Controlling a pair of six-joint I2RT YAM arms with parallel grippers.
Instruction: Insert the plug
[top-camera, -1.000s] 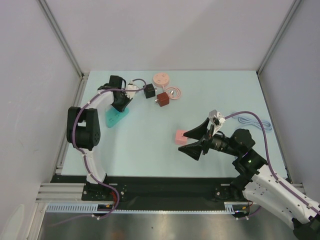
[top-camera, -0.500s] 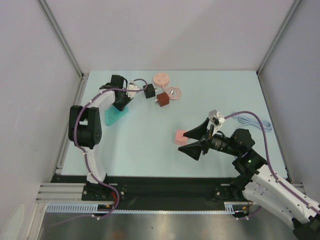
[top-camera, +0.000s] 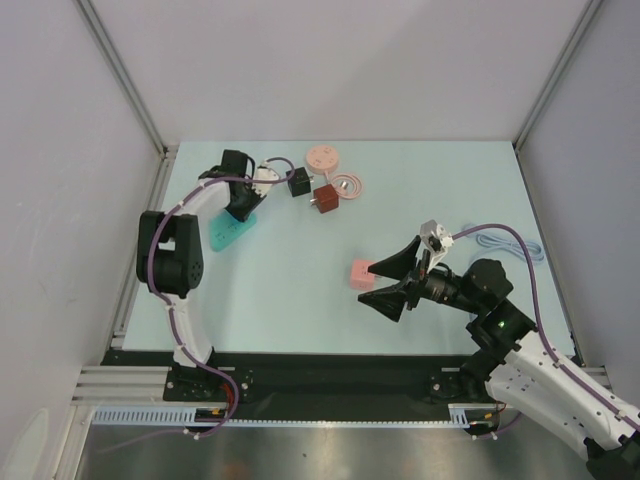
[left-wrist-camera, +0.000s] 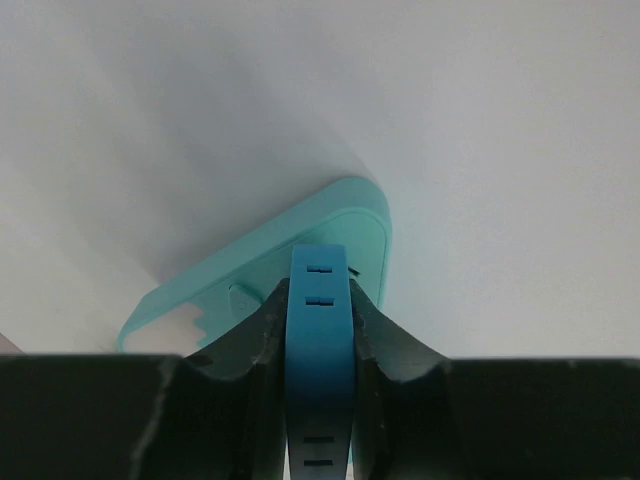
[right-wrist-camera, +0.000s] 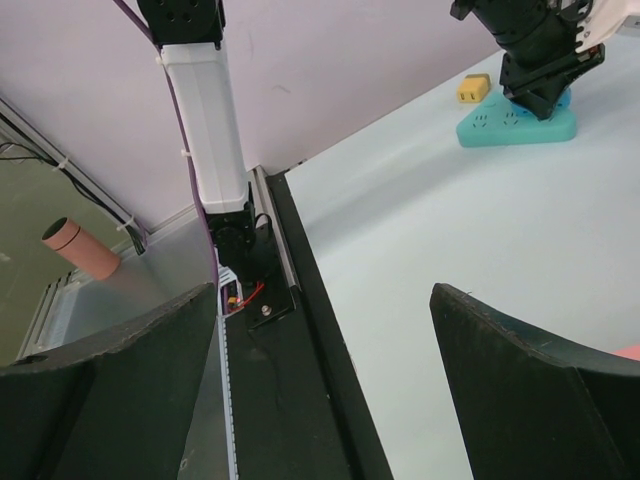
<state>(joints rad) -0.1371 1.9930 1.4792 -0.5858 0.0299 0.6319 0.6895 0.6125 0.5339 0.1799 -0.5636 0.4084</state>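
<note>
My left gripper (left-wrist-camera: 318, 295) is shut on a blue plug (left-wrist-camera: 319, 340), which stands upright between the black fingers. The plug's far end sits over the teal power strip (left-wrist-camera: 345, 225) lying on the table. Whether it touches the strip I cannot tell. From above, the left gripper (top-camera: 243, 205) hangs over the strip's far end (top-camera: 230, 236) at the back left. The right wrist view shows the strip (right-wrist-camera: 515, 125) with the left gripper (right-wrist-camera: 540, 70) on top of it. My right gripper (top-camera: 385, 285) stands wide open and holds nothing, just right of a pink block (top-camera: 361, 272).
A black plug (top-camera: 298, 181), a dark red adapter (top-camera: 325, 198), a pink round disc (top-camera: 322, 156) and a coiled pink cable (top-camera: 349, 185) lie at the back. A pale blue cable (top-camera: 505, 243) lies at the right. A small yellow plug (right-wrist-camera: 473, 88) sits beside the strip.
The left gripper has edged slightly to the right over the power strip. The right arm has barely moved.
</note>
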